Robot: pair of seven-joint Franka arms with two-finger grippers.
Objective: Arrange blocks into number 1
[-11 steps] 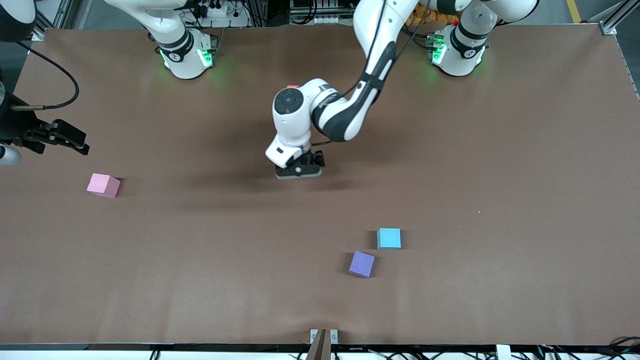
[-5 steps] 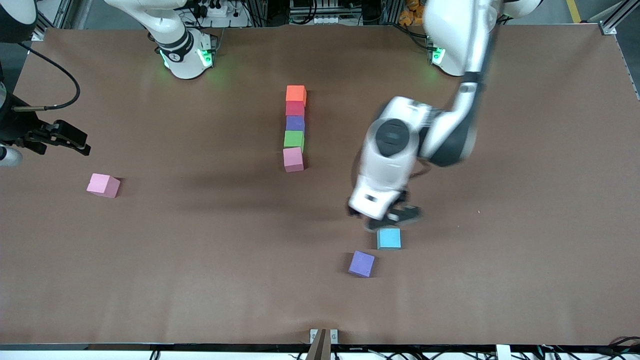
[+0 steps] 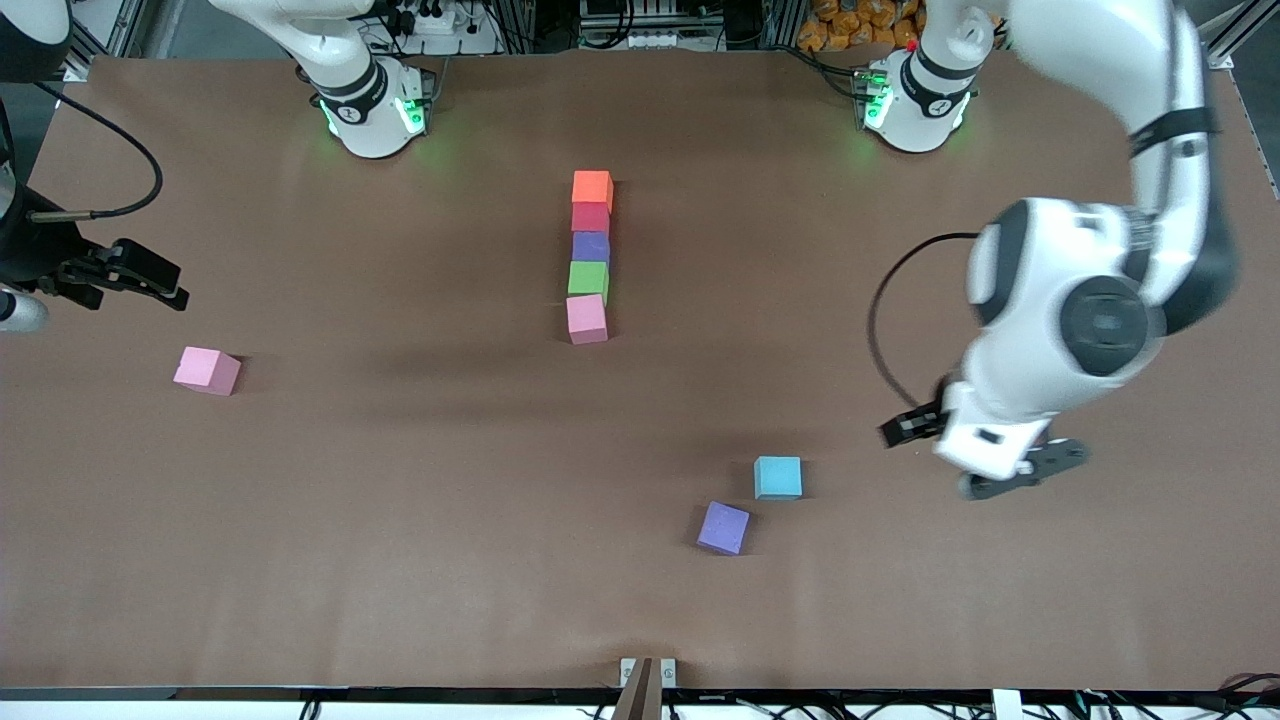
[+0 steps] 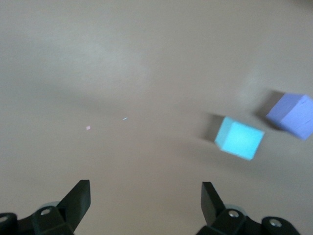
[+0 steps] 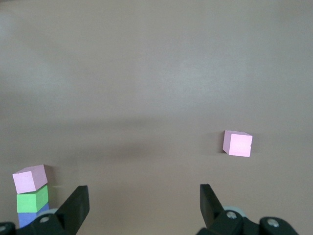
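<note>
Five blocks form a straight column mid-table: orange, red, purple, green and pink, the pink one nearest the front camera. Loose blocks lie apart: a pink one toward the right arm's end, and a light blue one with a purple one beside it. My left gripper hangs open and empty over bare table, beside the light blue block toward the left arm's end. My right gripper waits open over the table's edge, above the loose pink block.
The brown table spreads wide around the blocks. A small metal bracket sits at the table edge nearest the front camera. Both arm bases stand along the edge farthest from the front camera.
My left arm swung away from over the column's pink end, passed the light blue block, and now hangs toward the left arm's end. The column came into sight. The right arm barely moved.
</note>
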